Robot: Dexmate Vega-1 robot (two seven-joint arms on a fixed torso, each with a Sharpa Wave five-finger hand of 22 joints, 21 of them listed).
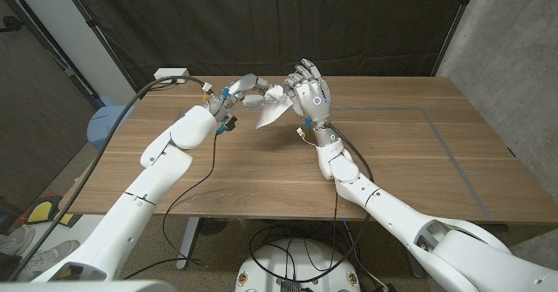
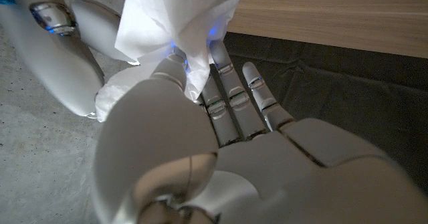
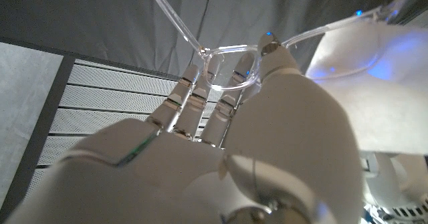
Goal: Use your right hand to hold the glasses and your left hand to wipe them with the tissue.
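Observation:
My right hand (image 1: 311, 94) is raised above the table's far middle and holds a pair of clear-framed glasses (image 3: 227, 67) between thumb and fingers. One temple arm of the glasses sticks out past the fingers. My left hand (image 1: 237, 92) is raised just beside it and grips a crumpled white tissue (image 1: 273, 109). The tissue (image 2: 175, 23) bunches over my left fingers and hangs toward the right hand. In the right wrist view the tissue (image 3: 374, 83) lies against the glasses' frame.
The wooden table (image 1: 410, 152) has grey tape lines on its right half. A white box (image 1: 172, 74) sits at the far left corner. A blue object (image 1: 106, 122) stands off the table's left edge. Dark curtain hangs behind.

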